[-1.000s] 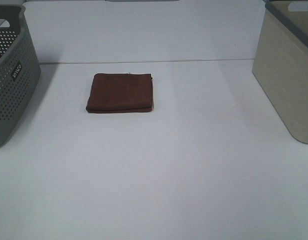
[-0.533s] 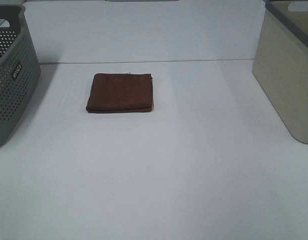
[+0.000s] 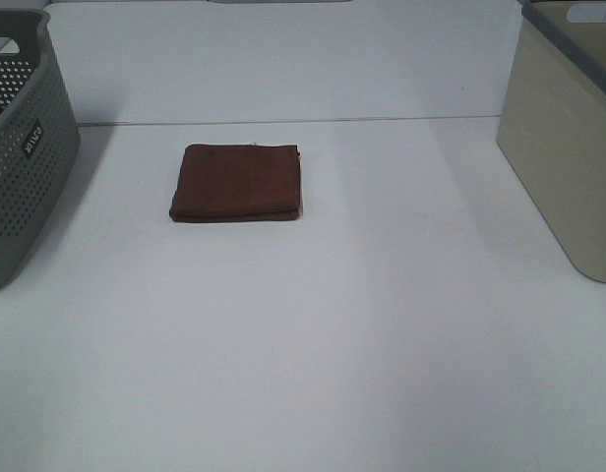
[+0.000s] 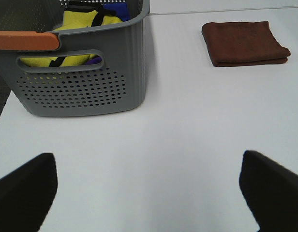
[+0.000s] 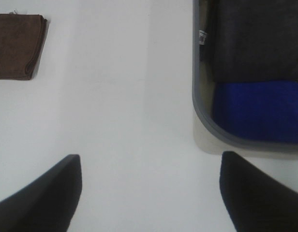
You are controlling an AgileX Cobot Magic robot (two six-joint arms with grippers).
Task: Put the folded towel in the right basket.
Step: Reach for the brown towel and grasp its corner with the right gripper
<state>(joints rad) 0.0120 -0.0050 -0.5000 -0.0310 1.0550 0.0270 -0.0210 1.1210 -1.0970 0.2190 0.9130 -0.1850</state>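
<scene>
A folded brown towel (image 3: pixel 237 182) lies flat on the white table, left of the middle; it also shows in the left wrist view (image 4: pixel 244 42) and the right wrist view (image 5: pixel 17 46). The right basket (image 3: pixel 569 138) is beige with a grey rim, at the table's right edge; the right wrist view (image 5: pixel 200 111) looks down into it, onto dark and blue cloth. My left gripper (image 4: pixel 149 193) is open and empty, well short of the towel. My right gripper (image 5: pixel 151 193) is open and empty, above the table beside the basket. Neither gripper shows in the exterior view.
A grey perforated basket (image 3: pixel 23 147) stands at the left edge of the table; in the left wrist view (image 4: pixel 86 87) it holds yellow and blue items. A white wall rises behind the table.
</scene>
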